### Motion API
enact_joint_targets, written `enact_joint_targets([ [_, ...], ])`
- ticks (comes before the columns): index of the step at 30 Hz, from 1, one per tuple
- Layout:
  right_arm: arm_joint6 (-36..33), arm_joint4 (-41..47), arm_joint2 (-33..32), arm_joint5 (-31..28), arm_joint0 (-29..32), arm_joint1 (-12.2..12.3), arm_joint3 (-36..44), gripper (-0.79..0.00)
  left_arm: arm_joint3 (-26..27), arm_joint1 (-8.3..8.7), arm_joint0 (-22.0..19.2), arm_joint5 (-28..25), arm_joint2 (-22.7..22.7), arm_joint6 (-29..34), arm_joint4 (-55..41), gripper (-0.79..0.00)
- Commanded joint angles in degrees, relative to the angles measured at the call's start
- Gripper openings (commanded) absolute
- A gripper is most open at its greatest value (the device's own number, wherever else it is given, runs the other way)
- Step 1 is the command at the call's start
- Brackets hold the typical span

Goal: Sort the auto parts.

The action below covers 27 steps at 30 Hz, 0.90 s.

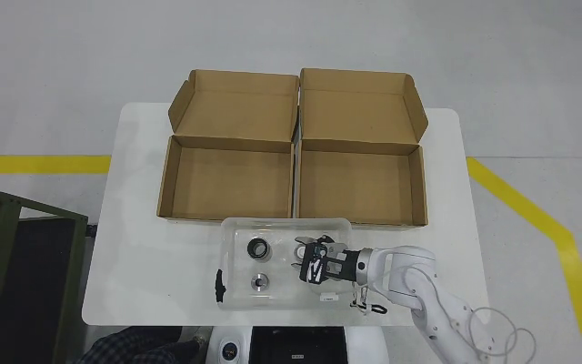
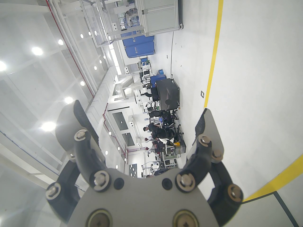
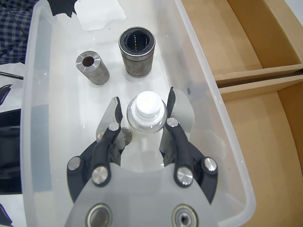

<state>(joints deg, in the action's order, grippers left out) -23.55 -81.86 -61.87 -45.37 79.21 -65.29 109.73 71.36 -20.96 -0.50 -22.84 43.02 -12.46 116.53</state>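
Observation:
A clear plastic bin [image 1: 341, 227] [image 3: 203, 76] sits at the table's near edge. In it stand a dark linear bearing [image 3: 137, 53] [image 1: 258, 247] and a plain steel cylinder [image 3: 92, 68] [image 1: 261, 282]. A clear bottle with a white cap [image 3: 148, 109] stands nearer my right gripper [image 3: 144, 95] [image 1: 307, 259]. That gripper is over the bin, open, with one finger on each side of the bottle; one pad is close against it, the other stands slightly off. My left gripper [image 2: 142, 106] is open, holds nothing and faces the room.
Two open cardboard boxes lie side by side behind the bin, the left box [image 1: 227, 182] and the right box [image 1: 361, 187] [image 3: 236, 36], lids folded back. White paper [image 3: 99, 12] and black tape [image 3: 66, 1] stick to the bin's left wall.

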Motion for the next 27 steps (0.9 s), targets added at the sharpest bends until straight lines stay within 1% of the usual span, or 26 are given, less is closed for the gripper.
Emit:
enact_joint_targets([
  [1, -0.13, 0.11, 0.05, 0.14, -0.13, 0.05, -0.07, -0.508, 0.0, 0.0, 0.0, 0.0, 0.0, 0.0, 0.0, 0.0],
  [2, -0.16, 0.17, 0.07, 0.17, -0.17, 0.08, -0.07, -0.551, 0.0, 0.0, 0.0, 0.0, 0.0, 0.0, 0.0, 0.0],
  [4, -0.19, 0.46, 0.1, 0.16, -0.19, 0.15, -0.07, -0.613, 0.0, 0.0, 0.0, 0.0, 0.0, 0.0, 0.0, 0.0],
  [8, -0.1, 0.98, 0.13, -0.26, -0.27, 0.3, 0.01, -0.683, 0.0, 0.0, 0.0, 0.0, 0.0, 0.0, 0.0, 0.0],
  [11, 0.26, 1.64, -0.05, -0.7, -0.25, 0.45, 0.62, -0.782, 0.0, 0.0, 0.0, 0.0, 0.0, 0.0, 0.0, 0.0],
  [15, 0.58, 2.48, -0.49, -1.04, -0.09, 0.67, 1.34, -0.785, 0.0, 0.0, 0.0, 0.0, 0.0, 0.0, 0.0, 0.0],
  [27, 4.64, 8.71, -3.24, -3.13, 0.07, 1.37, 4.16, -0.785, 0.0, 0.0, 0.0, 0.0, 0.0, 0.0, 0.0, 0.0],
])
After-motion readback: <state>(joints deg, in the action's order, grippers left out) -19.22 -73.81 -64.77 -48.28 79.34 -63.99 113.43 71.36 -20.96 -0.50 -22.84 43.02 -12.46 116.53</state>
